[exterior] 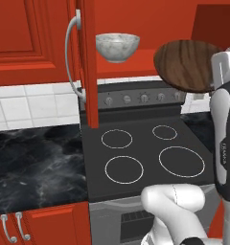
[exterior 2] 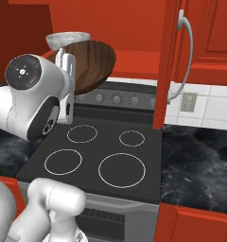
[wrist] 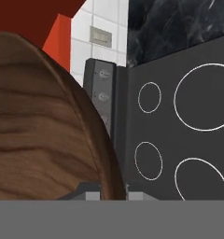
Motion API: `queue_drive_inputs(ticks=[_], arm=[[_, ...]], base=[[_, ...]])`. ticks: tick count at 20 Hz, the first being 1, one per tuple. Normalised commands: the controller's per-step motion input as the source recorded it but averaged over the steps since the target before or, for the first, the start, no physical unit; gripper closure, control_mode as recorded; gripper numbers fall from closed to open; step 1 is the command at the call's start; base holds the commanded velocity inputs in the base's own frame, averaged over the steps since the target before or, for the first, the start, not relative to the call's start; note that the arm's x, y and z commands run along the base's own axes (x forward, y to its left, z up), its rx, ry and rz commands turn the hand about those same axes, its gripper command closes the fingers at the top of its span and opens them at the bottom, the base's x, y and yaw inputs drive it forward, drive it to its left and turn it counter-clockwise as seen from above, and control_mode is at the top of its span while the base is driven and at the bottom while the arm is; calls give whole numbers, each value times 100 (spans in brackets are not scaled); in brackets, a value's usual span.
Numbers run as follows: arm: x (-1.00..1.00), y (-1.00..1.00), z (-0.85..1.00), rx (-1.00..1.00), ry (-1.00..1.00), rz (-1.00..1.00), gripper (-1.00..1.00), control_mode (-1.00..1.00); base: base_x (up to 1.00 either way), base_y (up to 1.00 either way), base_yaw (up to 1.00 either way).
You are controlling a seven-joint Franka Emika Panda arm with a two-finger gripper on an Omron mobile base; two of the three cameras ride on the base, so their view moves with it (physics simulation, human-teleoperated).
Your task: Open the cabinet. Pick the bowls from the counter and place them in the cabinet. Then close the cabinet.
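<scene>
Gripper (wrist: 114, 186) clamps wooden bowl (exterior: 189, 64) rim (tilted) above stovetop (exterior: 145, 158).

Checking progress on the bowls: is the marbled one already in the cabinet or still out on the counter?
In. The marbled bowl sits upright on the red shelf inside the open cabinet, above the stovetop.

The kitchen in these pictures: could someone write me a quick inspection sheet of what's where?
Surface: black marble counter either side of a black stovetop; both bare.
Job's things: cabinet open; marbled bowl upright on its red shelf; wooden bowl held tilted in the air before the shelf.
Clutter: nothing seen.
Gripper: gripper shut on the wooden bowl's rim.
Cables: nothing seen.
Surroundings: white wall tiles, stove knobs, wall outlet, red lower doors.
</scene>
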Motion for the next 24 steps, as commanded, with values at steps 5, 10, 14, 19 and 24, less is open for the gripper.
queue_drive_inputs(ticks=[5,10,14,19,24], arm=[[48,0,13,0,-13,-4,100,-100],[43,-12,24,1,-10,-7,100,-100],[46,-13,18,2,-3,-8,100,-100],[48,-9,8,1,0,-5,100,-100],[47,-18,3,2,0,0,100,-100]], base=[[0,0,0],[0,0,0],[0,0,0],[0,0,0],[0,0,0]])
